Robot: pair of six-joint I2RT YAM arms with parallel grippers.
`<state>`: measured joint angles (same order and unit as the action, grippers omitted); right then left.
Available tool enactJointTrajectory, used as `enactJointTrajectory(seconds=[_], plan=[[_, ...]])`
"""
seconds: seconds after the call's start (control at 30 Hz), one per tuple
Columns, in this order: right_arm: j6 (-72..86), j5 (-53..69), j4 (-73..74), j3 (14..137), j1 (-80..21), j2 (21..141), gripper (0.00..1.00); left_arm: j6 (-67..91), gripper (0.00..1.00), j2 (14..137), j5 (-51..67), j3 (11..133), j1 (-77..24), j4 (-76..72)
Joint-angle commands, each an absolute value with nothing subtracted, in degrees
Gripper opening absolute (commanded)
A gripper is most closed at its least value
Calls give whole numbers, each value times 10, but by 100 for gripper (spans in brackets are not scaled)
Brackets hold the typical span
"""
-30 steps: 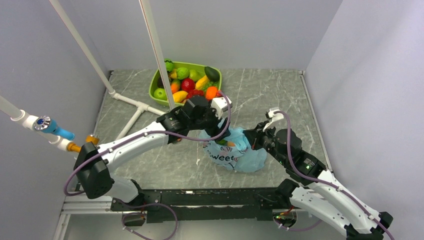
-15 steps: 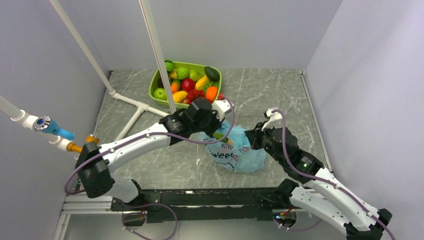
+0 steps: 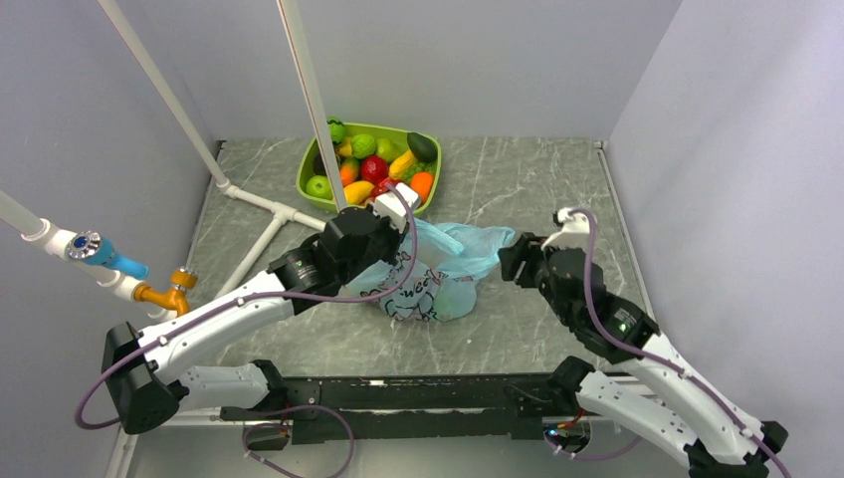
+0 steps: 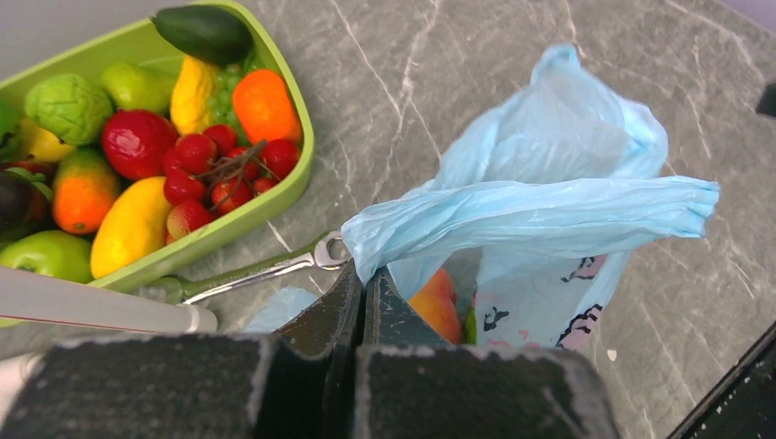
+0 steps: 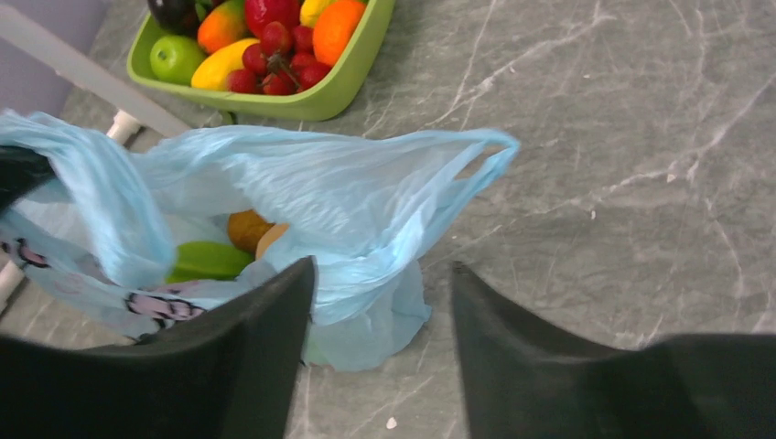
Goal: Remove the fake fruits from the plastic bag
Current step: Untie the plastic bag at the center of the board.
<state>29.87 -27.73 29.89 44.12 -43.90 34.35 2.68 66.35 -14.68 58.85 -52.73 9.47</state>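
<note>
Jaws: the left gripper [image 4: 363, 279] is clamped on the plastic bag [image 4: 549, 210] rim, and the right gripper [image 5: 382, 270] gapes wide. The fake fruits [image 5: 206, 259] are mostly hidden inside. A green tray [image 4: 240, 222] sits behind.

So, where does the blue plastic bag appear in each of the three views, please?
Top external: the plastic bag lies near the middle of the picture, between the two arms.
Left wrist: the plastic bag fills the right half, its mouth open.
Right wrist: the plastic bag spreads across the left and middle.
Shared landmark: the green tray of fruit, up and to the left of the bag in every view.
</note>
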Motion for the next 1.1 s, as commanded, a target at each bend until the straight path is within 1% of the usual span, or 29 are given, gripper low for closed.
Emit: enactJointTrajectory(seconds=[0.0, 0.03, 0.07, 0.13, 0.23, 0.3, 0.33, 0.37, 0.47, 0.57, 0.67, 0.77, 0.8, 0.87, 0.9, 0.97, 1.07], plan=[[243, -242, 326, 536, -438, 416, 73, 46, 0, 665, -105, 606, -528, 87], [250, -241, 339, 544, -437, 430, 79, 48, 0, 662, -100, 604, -528, 85], [256, -235, 347, 551, -434, 445, 82, 48, 0, 659, -96, 600, -528, 81], [267, -197, 353, 561, -421, 469, 83, 48, 0, 653, -95, 595, -528, 74], [295, -117, 335, 552, -394, 485, 80, 44, 0, 652, -102, 596, -528, 79], [319, -90, 334, 549, -373, 487, 80, 42, 0, 651, -109, 595, -528, 80], [329, -82, 338, 550, -362, 486, 82, 41, 0, 650, -111, 594, -529, 80], [340, -72, 347, 552, -346, 487, 86, 40, 0, 650, -113, 592, -529, 78], [391, -46, 390, 556, -296, 487, 92, 40, 0, 652, -115, 594, -528, 79], [440, 11, 379, 511, -254, 468, 95, 42, 0, 654, -105, 599, -529, 84], [464, 56, 335, 464, -225, 454, 98, 46, 0, 649, -95, 593, -528, 78], [469, 163, 238, 414, -188, 481, 96, 45, 0, 648, -93, 589, -530, 75], [468, 203, 208, 405, -179, 504, 93, 44, 0, 649, -92, 588, -531, 76], [448, 253, 165, 403, -171, 539, 82, 41, 0, 650, -89, 589, -533, 77], [438, 267, 142, 400, -171, 545, 80, 40, 0, 650, -85, 590, -533, 77], [428, 294, 81, 388, -169, 542, 82, 36, 0, 647, -72, 587, -534, 73], [418, 371, -42, 362, -170, 538, 84, 36, 0, 640, -52, 581, -534, 61]])
